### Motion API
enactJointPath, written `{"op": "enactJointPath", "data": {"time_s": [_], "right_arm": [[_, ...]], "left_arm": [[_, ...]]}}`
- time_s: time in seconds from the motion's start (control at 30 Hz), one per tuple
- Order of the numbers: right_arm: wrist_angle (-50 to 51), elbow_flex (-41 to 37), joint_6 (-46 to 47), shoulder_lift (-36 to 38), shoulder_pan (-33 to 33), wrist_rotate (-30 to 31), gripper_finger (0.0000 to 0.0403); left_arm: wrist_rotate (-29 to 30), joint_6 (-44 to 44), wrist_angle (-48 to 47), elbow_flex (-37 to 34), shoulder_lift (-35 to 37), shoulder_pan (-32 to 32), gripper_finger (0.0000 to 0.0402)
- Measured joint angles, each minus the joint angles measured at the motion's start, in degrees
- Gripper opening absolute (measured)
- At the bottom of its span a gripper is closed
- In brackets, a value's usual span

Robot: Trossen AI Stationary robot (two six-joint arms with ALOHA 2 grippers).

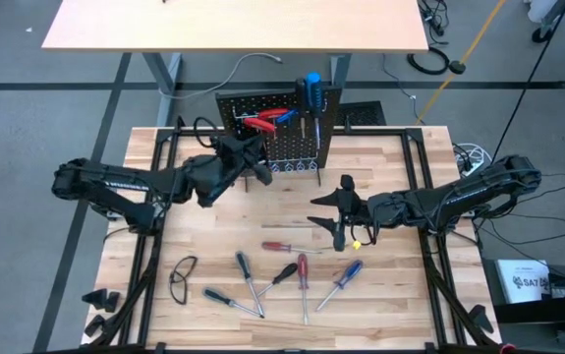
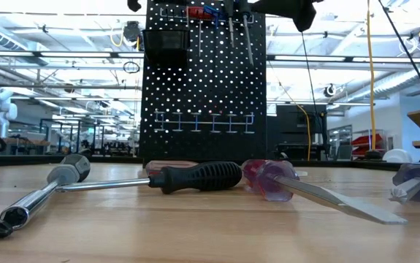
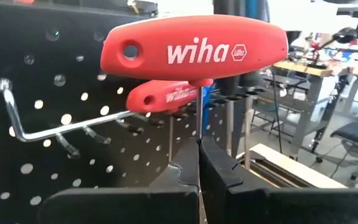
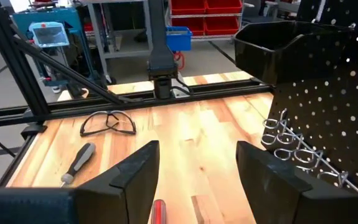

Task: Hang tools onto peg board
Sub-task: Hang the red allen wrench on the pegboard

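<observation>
A black peg board (image 1: 280, 133) stands upright at the far edge of a pale wood counter (image 1: 390, 295), carrying red T-handle tools, a blue-handled screwdriver (image 1: 310, 93) and a wire hook (image 3: 48, 127). The left gripper (image 3: 198, 171) is pressed up to the board, its fingers clamped on the thin steel shaft of a red T-handle tool (image 3: 194, 50); the shaft runs vertically, the handle lies crosswise above it. A second red handle (image 3: 169, 94) sits behind, partly hidden. The right gripper (image 1: 339, 224) hovers mid-counter with fingers spread apart and nothing between them, above a red-handled screwdriver (image 1: 280, 246) lying crosswise. Nearer the front, five more screwdrivers (image 1: 302, 280) fan out, mostly lengthwise, beside safety glasses (image 1: 183, 276). Behind the counter are a grey floor, a second tabletop (image 1: 233, 25) and a bright workshop. From table height, the board's top is cut off.
</observation>
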State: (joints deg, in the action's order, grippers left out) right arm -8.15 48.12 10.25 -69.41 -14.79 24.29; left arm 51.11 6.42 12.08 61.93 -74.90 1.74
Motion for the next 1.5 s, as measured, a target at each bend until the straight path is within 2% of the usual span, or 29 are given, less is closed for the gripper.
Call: {"op": "enactJointPath", "data": {"time_s": [0.3,0.63,0.9,1.5], "right_arm": [[0.8,0.0,-0.7,0.0,0.0,0.0,0.0206],[1.8,0.0,-1.3,0.0,0.1,0.0,0.0205],[1.9,0.0,-1.3,0.0,0.1,0.0,0.0206],[2.4,0.0,-0.8,0.0,0.1,-0.1,0.0205]], "left_arm": [[0.0,0.7,1.7,0.0,-3.5,-3.2,0.0000],[-2.2,0.6,3.9,-0.1,-3.0,-3.5,0.0000],[0.9,0.8,2.6,-0.1,-3.0,-3.5,0.0000],[1.1,1.8,6.9,-3.4,-3.0,-4.3,0.0000]]}}
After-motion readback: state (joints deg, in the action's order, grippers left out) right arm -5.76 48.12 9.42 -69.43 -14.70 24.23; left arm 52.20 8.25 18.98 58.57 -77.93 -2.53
